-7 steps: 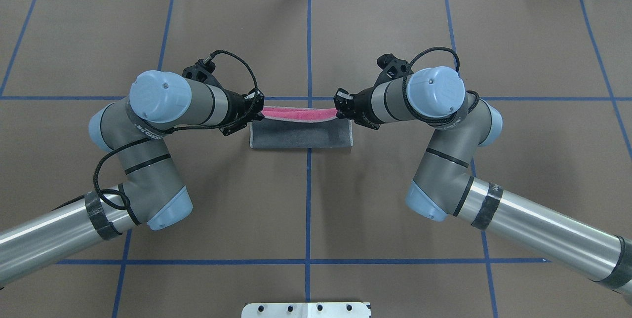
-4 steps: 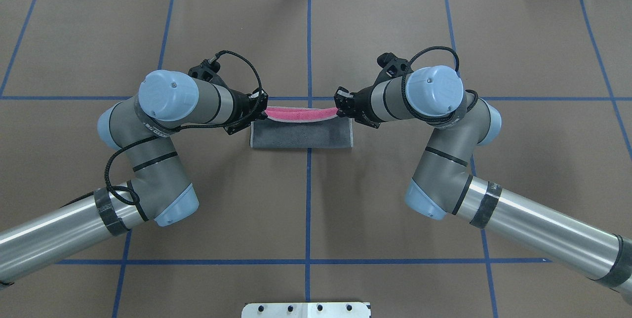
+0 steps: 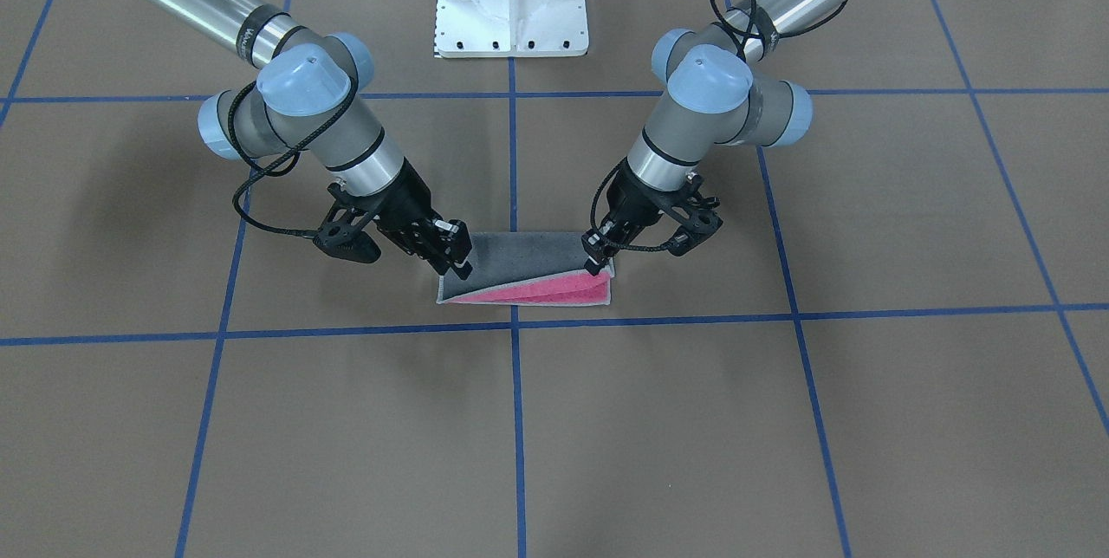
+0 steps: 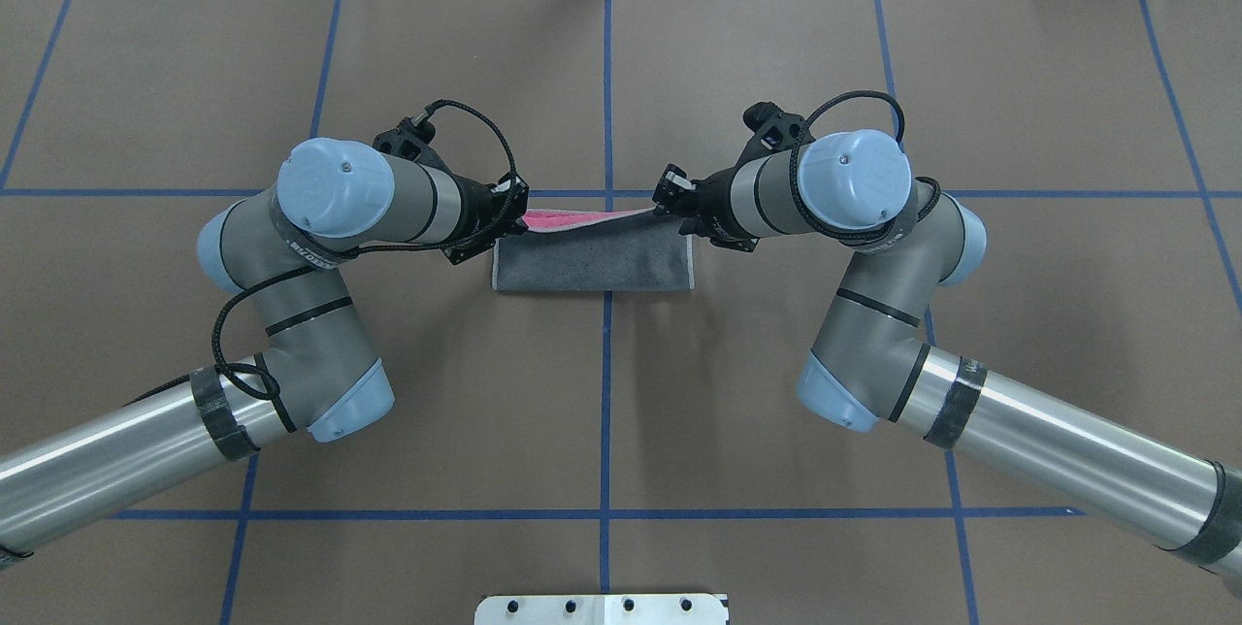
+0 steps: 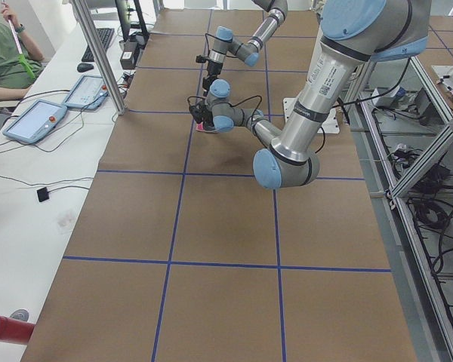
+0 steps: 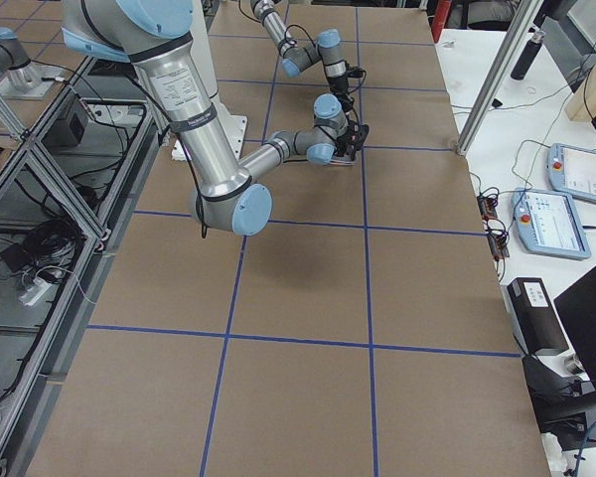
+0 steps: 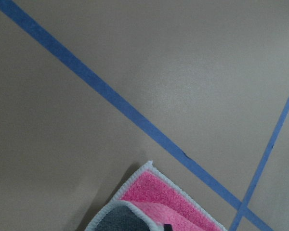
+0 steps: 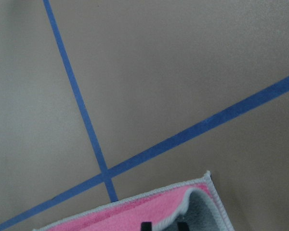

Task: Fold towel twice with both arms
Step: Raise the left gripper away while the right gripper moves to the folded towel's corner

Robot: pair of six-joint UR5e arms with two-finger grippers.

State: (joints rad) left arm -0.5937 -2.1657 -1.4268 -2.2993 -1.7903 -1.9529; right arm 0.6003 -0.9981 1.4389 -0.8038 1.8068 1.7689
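Table [image 4: 621, 411], centre: towel [image 4: 592, 261], folded once, grey face up; the pink strip along its far edge is narrower than before, thinnest toward the right end. Left tool [image 4: 517, 216] and right tool [image 4: 669, 202], one at each far corner: the left pinches the upper layer's hem, the right is opening to release it.

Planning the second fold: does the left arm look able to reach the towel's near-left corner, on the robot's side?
Probably yes: the left gripper holds the towel by its far-left corner, and the near-left corner lies bare close by, nothing between.

Pink and dark grey towel [image 4: 592, 264], pale grey stitched edge; brown table [image 4: 776, 392] gridded with blue tape lines [image 4: 606, 72].
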